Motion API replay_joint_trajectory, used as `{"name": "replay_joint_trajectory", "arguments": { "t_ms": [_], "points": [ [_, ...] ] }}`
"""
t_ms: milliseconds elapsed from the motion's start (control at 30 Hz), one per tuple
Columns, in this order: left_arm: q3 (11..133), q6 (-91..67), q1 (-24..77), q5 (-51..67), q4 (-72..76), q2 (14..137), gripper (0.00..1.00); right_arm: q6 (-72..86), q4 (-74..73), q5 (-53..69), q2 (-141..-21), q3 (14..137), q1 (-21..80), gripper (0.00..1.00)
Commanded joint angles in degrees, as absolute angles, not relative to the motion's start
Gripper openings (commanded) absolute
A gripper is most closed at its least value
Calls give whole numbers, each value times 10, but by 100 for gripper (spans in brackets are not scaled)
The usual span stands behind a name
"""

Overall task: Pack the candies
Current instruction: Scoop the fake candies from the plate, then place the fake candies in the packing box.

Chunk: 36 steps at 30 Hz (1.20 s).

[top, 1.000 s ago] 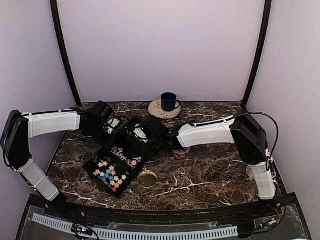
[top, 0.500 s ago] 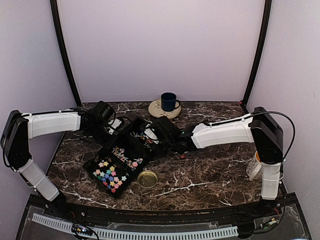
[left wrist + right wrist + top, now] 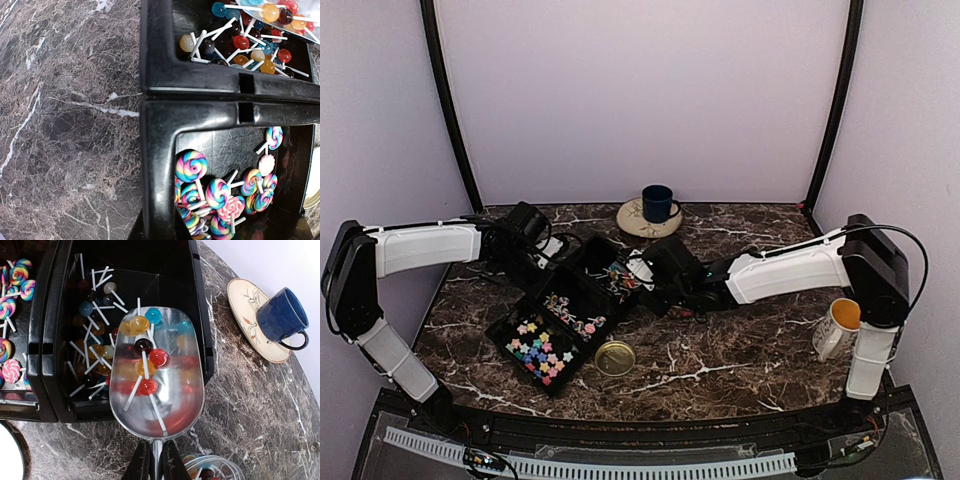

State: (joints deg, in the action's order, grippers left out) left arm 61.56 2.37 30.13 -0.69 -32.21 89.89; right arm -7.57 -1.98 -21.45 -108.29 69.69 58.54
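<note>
The black three-part tray (image 3: 582,293) lies slanted at the table's left. It holds pastel star candies (image 3: 541,350) in the near part, swirl lollipops (image 3: 220,192) in the middle and ball lollipops (image 3: 250,45) in the far part. My left gripper (image 3: 150,227) is shut on the tray's side wall (image 3: 156,150). My right gripper (image 3: 156,460) is shut on the handle of a metal scoop (image 3: 175,405). The scoop carries several ball lollipops (image 3: 145,352) above the far compartment's near-right corner. A small clear jar (image 3: 217,471) with a few lollipops stands just under that gripper.
A gold lid (image 3: 615,357) lies by the tray's near side. A blue cup (image 3: 657,203) on a saucer (image 3: 632,222) stands at the back. A white mug (image 3: 837,327) sits at the right edge beside the right arm's base.
The right arm has drawn back to the right with the loaded scoop, its elbow swinging outward and uncovering the white mug. The left arm and tray have not moved.
</note>
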Motion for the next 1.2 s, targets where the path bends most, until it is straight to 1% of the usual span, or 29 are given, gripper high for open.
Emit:
{"name": "replay_joint_trajectory", "arguments": {
  "t_ms": [0, 200, 433, 733, 800, 933, 1167],
  "points": [
    [628, 23, 302, 5, -284, 862, 0, -63, 69, -192, -1032, 666, 576, 0],
    [628, 23, 301, 6, -284, 861, 0, -43, 170, -156, -992, 584, 563, 0],
    [628, 23, 301, 6, -284, 860, 0, -27, 263, -114, -951, 523, 553, 0],
    [629, 22, 301, 6, -284, 858, 0, -37, 332, -130, -918, 476, 552, 0],
    [629, 23, 301, 5, -284, 859, 0, -43, 318, -138, -918, 481, 552, 0],
    [629, 23, 301, 5, -285, 858, 0, -51, 221, -163, -918, 512, 552, 0],
    [629, 23, 300, 6, -284, 860, 0, -48, 105, -211, -840, 500, 552, 0]
  ]
}}
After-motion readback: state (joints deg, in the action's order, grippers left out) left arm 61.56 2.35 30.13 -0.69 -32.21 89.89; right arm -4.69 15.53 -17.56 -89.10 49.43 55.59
